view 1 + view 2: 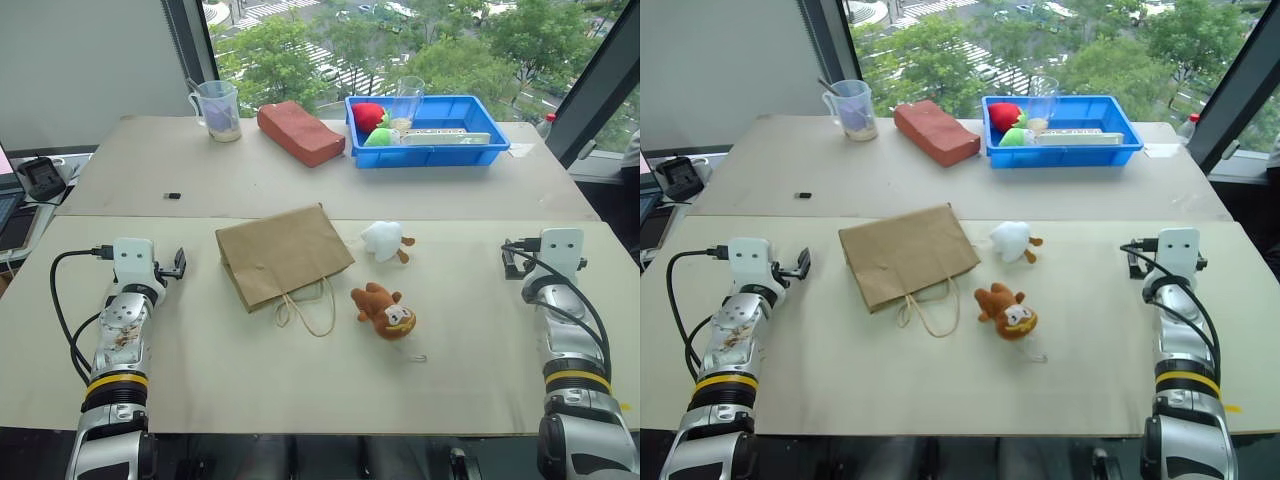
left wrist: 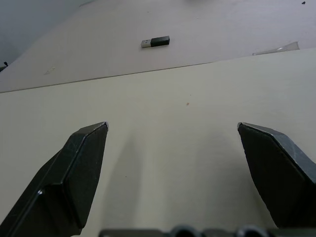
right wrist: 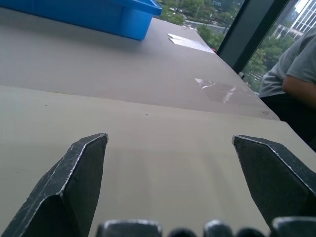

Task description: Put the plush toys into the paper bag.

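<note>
The brown paper bag (image 1: 283,255) lies flat on the tabletop (image 1: 200,370) just left of the frame's centre, its twine handles (image 1: 310,305) trailing toward the lower edge. Just right of the bag's upper corner sits the fluffy white plush toy (image 1: 385,240), and below it, right of the handles, the brown monkey plush toy (image 1: 385,310) lies on its back; neither touches the bag. The left claw (image 2: 173,148) hovers at the lower left with its fingers spread wide and nothing between them. The right claw (image 3: 170,153) at the lower right is likewise spread and empty. Across the top of the frame stand a measuring cup (image 1: 218,108), a reddish-brown brick (image 1: 300,132) and a blue tray (image 1: 430,150). A small black USB stick (image 1: 172,195) lies at the left.
</note>
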Controlling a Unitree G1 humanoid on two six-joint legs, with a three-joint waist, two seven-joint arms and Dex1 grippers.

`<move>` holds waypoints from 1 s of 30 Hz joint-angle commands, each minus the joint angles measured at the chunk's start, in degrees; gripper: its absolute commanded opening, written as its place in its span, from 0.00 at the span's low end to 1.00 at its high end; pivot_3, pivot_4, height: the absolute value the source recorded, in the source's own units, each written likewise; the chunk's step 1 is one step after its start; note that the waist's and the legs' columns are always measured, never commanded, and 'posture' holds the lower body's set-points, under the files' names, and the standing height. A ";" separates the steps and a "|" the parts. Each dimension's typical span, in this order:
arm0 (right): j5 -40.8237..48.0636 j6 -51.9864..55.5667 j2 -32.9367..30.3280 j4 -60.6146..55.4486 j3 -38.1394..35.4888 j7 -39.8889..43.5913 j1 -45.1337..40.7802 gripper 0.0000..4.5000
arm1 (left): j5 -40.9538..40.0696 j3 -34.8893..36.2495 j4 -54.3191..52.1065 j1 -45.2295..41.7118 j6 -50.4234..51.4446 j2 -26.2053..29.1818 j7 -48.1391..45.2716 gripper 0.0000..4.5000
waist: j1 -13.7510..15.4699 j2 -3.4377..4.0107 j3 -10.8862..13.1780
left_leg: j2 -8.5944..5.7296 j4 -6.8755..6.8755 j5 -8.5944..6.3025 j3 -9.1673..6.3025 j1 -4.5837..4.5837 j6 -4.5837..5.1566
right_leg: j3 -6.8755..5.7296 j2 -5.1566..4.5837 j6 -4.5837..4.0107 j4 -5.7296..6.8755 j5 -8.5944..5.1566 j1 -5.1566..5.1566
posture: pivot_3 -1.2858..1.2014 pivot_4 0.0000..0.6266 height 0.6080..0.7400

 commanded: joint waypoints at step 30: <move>35.81 42.05 -14.92 -75.40 4.97 41.66 22.37 1.00 | -2.08 -37.30 -28.14 -18.00 -7.43 15.53 -74.57 1.00 | 0.75 0.04 0.05 | 0.08 0.16 -0.03 -0.07 -0.14 0.08 | -0.21 0.18 0.03 -0.13 -0.05 0.15 | 0.52 0.24 1.00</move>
